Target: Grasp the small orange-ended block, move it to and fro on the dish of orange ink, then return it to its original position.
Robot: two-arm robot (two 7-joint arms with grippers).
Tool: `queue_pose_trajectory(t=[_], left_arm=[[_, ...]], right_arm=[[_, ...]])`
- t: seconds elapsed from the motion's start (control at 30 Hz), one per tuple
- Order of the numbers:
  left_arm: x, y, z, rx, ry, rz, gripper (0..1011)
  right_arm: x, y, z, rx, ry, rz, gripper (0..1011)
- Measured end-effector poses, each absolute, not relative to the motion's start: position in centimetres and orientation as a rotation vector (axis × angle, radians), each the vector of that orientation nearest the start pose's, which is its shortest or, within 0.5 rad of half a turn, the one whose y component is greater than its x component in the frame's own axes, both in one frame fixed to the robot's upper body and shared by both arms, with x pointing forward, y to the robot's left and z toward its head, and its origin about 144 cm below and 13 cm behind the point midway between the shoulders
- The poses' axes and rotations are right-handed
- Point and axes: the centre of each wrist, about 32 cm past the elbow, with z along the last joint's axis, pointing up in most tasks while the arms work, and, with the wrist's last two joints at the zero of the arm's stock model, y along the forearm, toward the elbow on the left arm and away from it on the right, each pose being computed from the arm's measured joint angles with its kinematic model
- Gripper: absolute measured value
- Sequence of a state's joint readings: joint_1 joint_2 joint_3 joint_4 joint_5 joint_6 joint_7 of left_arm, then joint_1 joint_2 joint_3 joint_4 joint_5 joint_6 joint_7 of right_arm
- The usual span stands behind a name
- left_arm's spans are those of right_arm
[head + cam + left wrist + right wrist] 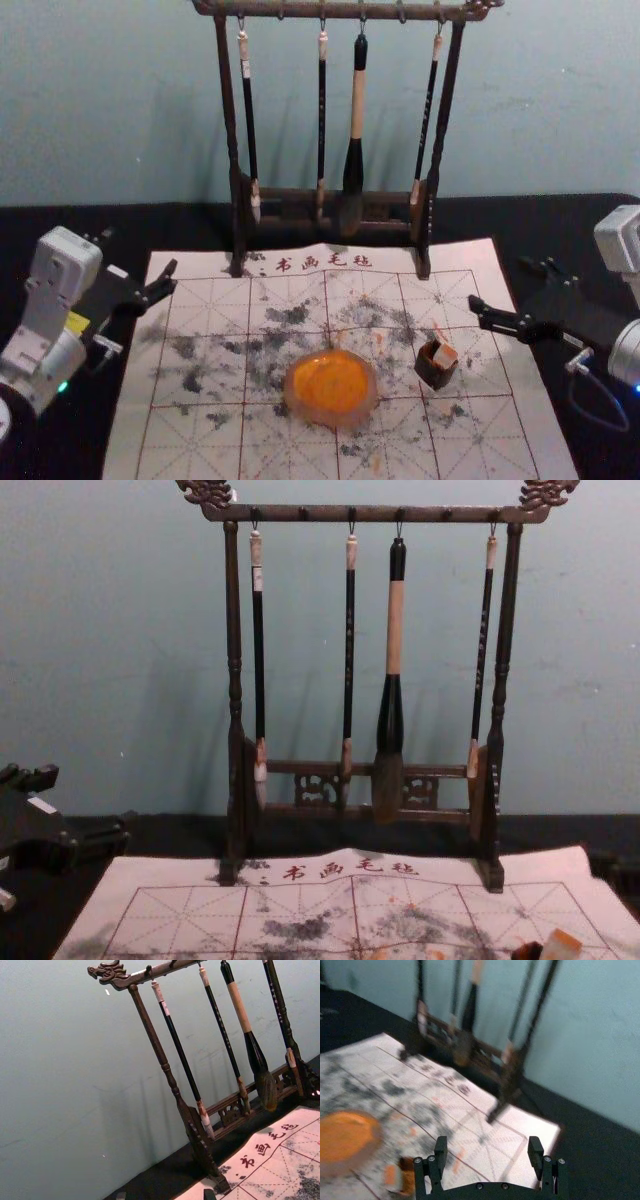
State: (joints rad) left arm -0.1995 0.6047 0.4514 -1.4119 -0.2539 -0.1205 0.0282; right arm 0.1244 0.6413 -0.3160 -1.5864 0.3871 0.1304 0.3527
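Block (445, 356) tilts rightward, orange end up; left gripper (140, 250) and right gripper (499, 282) hang either side, fingers spread.

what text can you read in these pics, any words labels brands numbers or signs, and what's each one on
"书画毛毡" on the top edge of the white mat
Small characters on the handles of the second brush from the left and the rightmost brush: too small to read
White band on the leftmost brush and white strip on the left gripper: no text readable
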Motion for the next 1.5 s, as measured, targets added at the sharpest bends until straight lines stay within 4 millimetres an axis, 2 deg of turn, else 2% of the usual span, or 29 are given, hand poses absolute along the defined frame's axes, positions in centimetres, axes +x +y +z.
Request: queue_pose_trajectory(t=[0.3,0.43,1.5], left_arm=[[48.9,31.0,114.0,0.304,-0.285,1.248,1001],[48.9,31.0,114.0,0.305,-0.285,1.248,1001],[48.9,31.0,114.0,0.304,-0.285,1.248,1001]], right_arm=[[48.1,-32.5,115.6,-0.414,0.053,-1.064,1000],[48.3,-32.5,114.9,-0.426,0.072,-1.074,1000],[48.3,-32.5,114.9,-0.427,0.073,-1.075,1000]])
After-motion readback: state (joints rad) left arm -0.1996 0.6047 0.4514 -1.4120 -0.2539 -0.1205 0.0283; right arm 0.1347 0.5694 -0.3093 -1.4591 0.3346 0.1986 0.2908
